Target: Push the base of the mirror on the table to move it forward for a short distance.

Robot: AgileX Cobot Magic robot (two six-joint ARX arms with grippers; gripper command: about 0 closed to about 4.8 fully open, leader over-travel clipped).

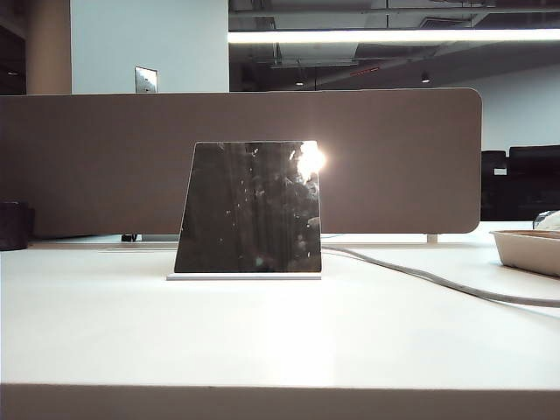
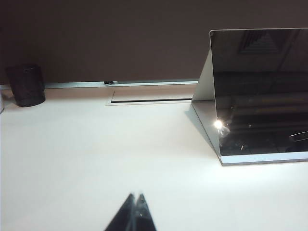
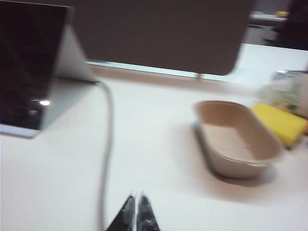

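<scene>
The mirror (image 1: 249,208), a dark glossy trapezoid with a bright glare near its top right corner, stands upright on its thin white base (image 1: 244,277) in the middle of the white table (image 1: 280,341). No arm shows in the exterior view. My left gripper (image 2: 136,196) is shut, empty, above bare tabletop, well short of the mirror (image 2: 260,91) and its base (image 2: 263,159). My right gripper (image 3: 134,195) is shut too, holding nothing, over the table beside the grey cable (image 3: 107,144), away from the mirror (image 3: 29,67) and base (image 3: 19,131).
A large beige divider panel (image 1: 105,166) runs behind the mirror. A grey cable (image 1: 437,282) trails from behind the mirror toward the right. A beige tray (image 3: 238,139) and a yellow sponge (image 3: 279,122) lie at the right. A black mesh cup (image 2: 26,85) stands at far left.
</scene>
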